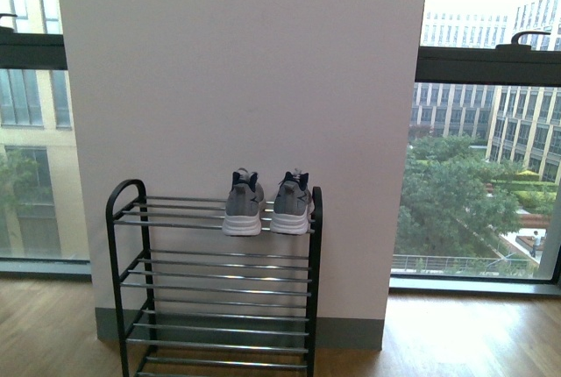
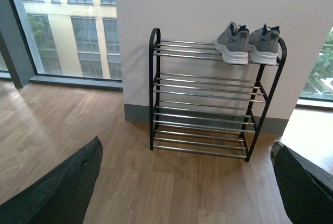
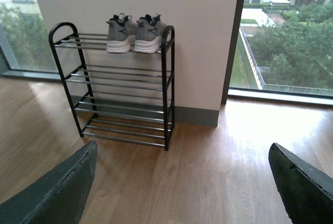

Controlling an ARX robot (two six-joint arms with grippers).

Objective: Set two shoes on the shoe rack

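The grey sneakers point(image 1: 266, 206) sit side by side (heels facing out) on the top shelf of the shoe rack point(image 1: 313, 289), lower centre of the front view, against a white wall point(image 1: 245, 61). The left claw point(image 2: 186, 153) and right claw point(image 3: 182, 148) both gape wide, holding nothing, above the wood floor point(image 3: 218, 182).

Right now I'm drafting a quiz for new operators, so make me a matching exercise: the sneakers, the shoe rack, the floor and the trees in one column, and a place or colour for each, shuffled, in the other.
Column A
1. grey sneakers
2. shoe rack
3. floor
4. trees

Column B
a. green, outdoors
b. on the top tier, at its right end
c. black side frames, chrome bars
d. brown wood planks

Pairs: 1-b, 2-c, 3-d, 4-a
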